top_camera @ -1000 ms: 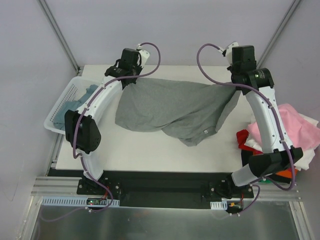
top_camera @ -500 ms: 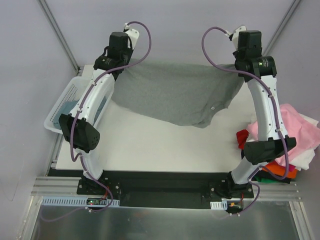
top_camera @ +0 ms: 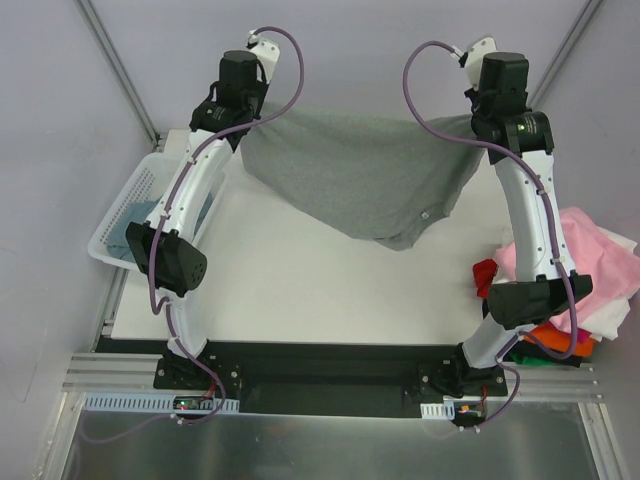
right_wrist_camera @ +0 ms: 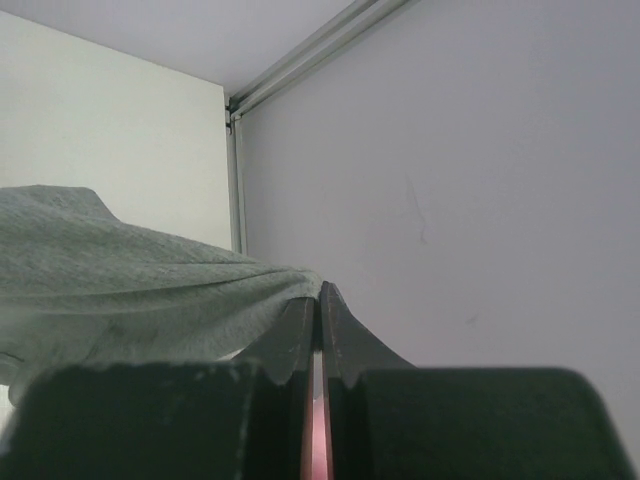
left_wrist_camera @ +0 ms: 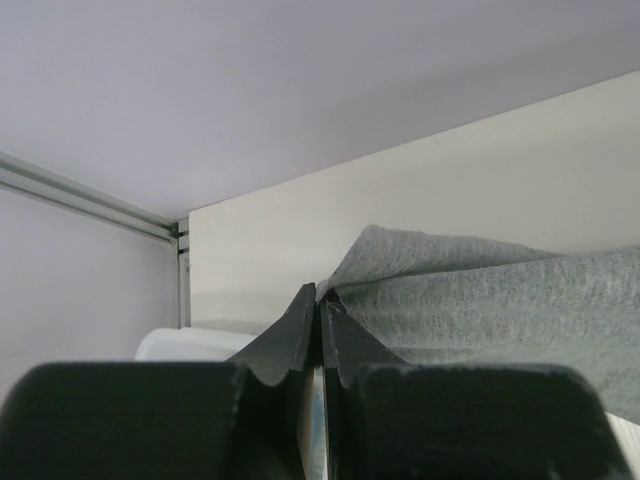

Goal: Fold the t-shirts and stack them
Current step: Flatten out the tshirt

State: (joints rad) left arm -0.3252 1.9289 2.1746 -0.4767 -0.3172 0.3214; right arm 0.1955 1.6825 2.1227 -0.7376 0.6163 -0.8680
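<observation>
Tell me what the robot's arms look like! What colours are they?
Both arms, the left arm and the right arm, have smooth white tubes joined by chunky black joints. A thin purple cable loops along each one. At the tips sit black jaws shaped like pointy wedges.

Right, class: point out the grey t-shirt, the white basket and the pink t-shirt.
grey t-shirt (top_camera: 360, 185): top view, middle of the cloth.
white basket (top_camera: 118, 212): top view, its slatted left wall.
pink t-shirt (top_camera: 600, 250): top view, its upper fold.
</observation>
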